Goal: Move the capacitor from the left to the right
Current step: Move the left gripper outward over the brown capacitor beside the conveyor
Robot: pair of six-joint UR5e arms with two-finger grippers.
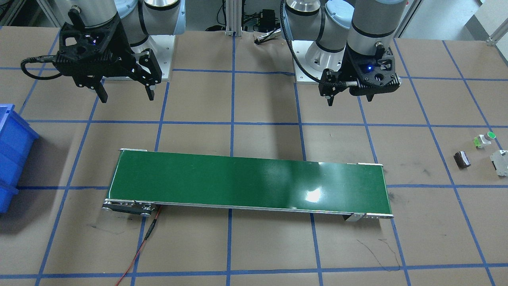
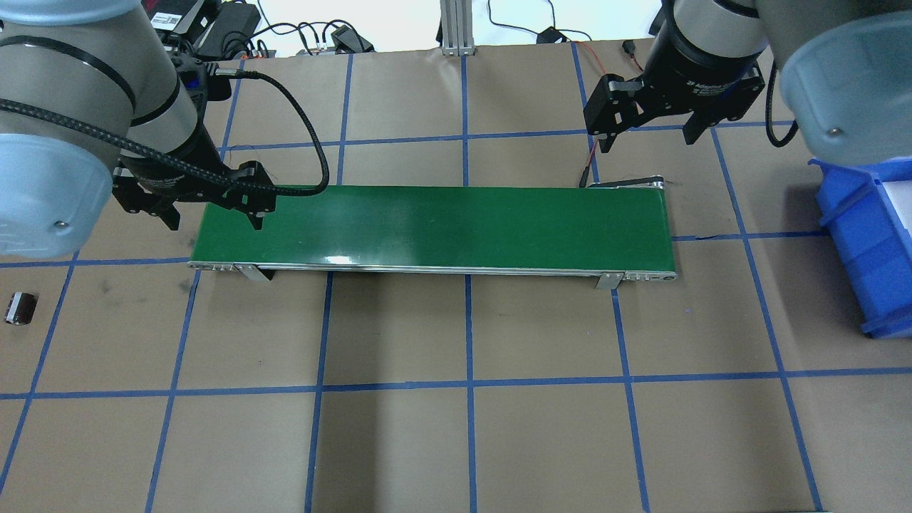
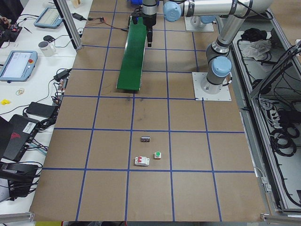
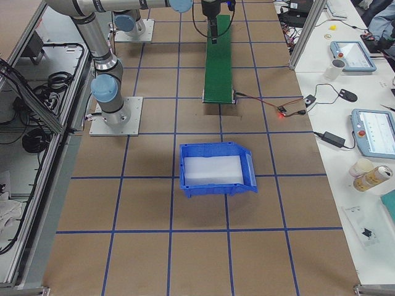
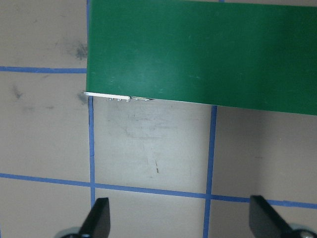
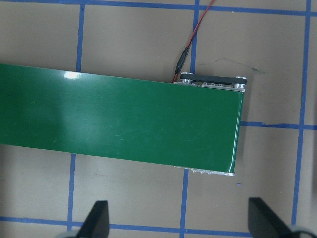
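Observation:
The capacitor [image 1: 462, 159], a small dark cylinder, lies on its side on the brown table at the robot's far left. It also shows in the overhead view [image 2: 20, 308] and the exterior left view [image 3: 146, 139]. My left gripper [image 1: 350, 99] is open and empty, hanging above the left end of the green conveyor belt [image 2: 434, 228], well away from the capacitor; it shows in the overhead view [image 2: 214, 222] and its wrist view [image 5: 181, 220]. My right gripper [image 1: 126, 95] is open and empty above the belt's right end, seen overhead [image 2: 648, 141] and in its wrist view [image 6: 181, 220].
A white part with a green cap [image 1: 485, 140] and a white-grey blocky part [image 1: 499, 162] lie close to the capacitor. A blue bin [image 2: 866, 242] stands at the robot's far right. A red wire [image 1: 139, 250] runs from the belt's right end.

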